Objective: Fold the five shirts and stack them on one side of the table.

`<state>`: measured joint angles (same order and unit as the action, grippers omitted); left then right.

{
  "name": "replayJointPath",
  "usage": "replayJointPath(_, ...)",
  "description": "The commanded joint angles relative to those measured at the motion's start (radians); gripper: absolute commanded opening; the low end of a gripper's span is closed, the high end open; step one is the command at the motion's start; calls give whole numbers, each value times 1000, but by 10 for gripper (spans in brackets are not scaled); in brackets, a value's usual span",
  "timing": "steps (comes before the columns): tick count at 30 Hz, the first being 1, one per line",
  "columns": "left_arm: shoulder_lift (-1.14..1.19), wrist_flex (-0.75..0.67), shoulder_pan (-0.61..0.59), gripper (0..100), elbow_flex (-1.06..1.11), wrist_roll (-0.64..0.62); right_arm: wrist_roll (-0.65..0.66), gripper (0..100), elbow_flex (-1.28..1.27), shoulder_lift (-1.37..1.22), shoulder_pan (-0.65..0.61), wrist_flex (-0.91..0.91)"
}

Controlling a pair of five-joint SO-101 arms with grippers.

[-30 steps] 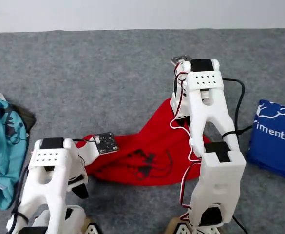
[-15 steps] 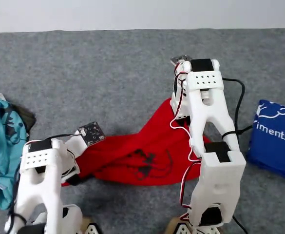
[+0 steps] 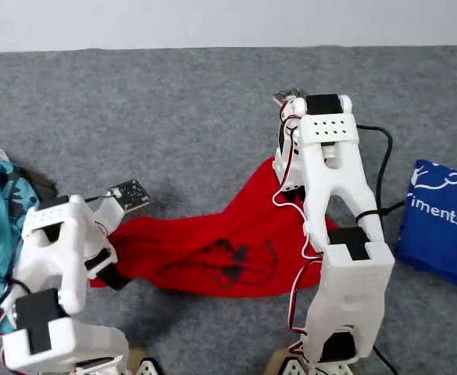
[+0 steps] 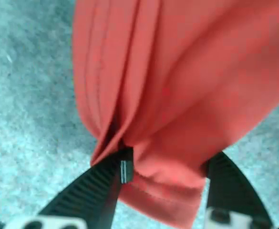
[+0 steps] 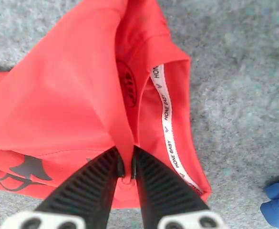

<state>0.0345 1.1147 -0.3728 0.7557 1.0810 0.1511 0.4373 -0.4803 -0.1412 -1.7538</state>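
The left hand is open around a bunched edge of the red shirt on the table. The right hand pinches a fold at its other end.

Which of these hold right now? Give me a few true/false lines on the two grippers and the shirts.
1. The right gripper pinches the red shirt near its neck label. True.
2. The left gripper is empty. True: red shirt fabric is bunched between its fingers, but they are still open.
3. The blue shirt lies on top of the red shirt. False: it lies apart from it, on the far side of the right arm.
4. The teal shirt lies crumpled beside the left arm. True.
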Motion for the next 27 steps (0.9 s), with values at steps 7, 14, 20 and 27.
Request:
replayJointPath(7, 44, -6, -5, 39, -114, -15, 12, 9, 49, 31, 12, -33)
replayJointPath(14, 43, 276, -3, 6, -372, -40, 8, 9, 133, 61, 13, -42)
replayJointPath(20, 43, 569, 5, 6, -742, -123, 8, 9, 198, 202, 10, -41)
replayJointPath(27, -37, 640, 92, 6, -1013, -347, 8, 9, 199, 455, 15, -35)
